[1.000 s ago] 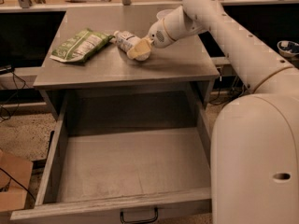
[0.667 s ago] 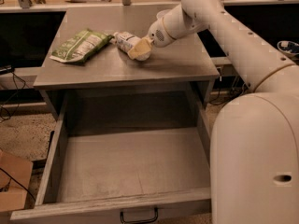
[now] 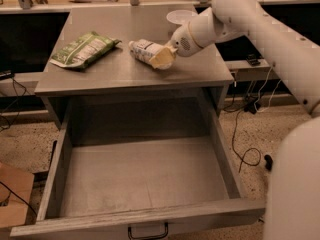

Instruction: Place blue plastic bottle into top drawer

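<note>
On the table [image 3: 125,76] the bottle [image 3: 141,49] lies on its side, its 4 o'clock end hidden by the gripper [image 3: 162,59] over it; whether the gripper has hold I cannot tell. The bag [image 3: 85,49] lies at the bottle's 9 o'clock. The drawer [image 3: 140,174] stands open at 6 o'clock.
</note>
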Available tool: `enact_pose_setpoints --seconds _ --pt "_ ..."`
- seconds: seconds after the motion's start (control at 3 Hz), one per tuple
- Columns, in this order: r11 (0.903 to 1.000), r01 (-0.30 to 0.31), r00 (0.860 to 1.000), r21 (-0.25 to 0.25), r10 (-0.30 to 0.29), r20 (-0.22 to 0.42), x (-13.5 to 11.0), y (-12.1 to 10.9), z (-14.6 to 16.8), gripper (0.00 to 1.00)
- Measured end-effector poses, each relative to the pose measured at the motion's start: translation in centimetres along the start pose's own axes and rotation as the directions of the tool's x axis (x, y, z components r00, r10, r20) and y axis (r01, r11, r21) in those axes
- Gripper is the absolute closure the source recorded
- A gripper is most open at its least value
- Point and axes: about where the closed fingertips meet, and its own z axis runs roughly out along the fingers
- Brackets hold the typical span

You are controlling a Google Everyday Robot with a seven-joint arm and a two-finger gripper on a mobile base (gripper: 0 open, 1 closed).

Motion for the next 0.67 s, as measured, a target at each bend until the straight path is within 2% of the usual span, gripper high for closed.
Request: enact_pose_setpoints --seconds 0.33,0.67 --pt "0.9985 0.037 0.997 -0.041 -0.035 0.065 4.6 4.7 -5.2 1.0" --pt "0.9832 0.142 0.982 -0.115 -0.125 0.143 7.1 8.6 -8.0 1.0"
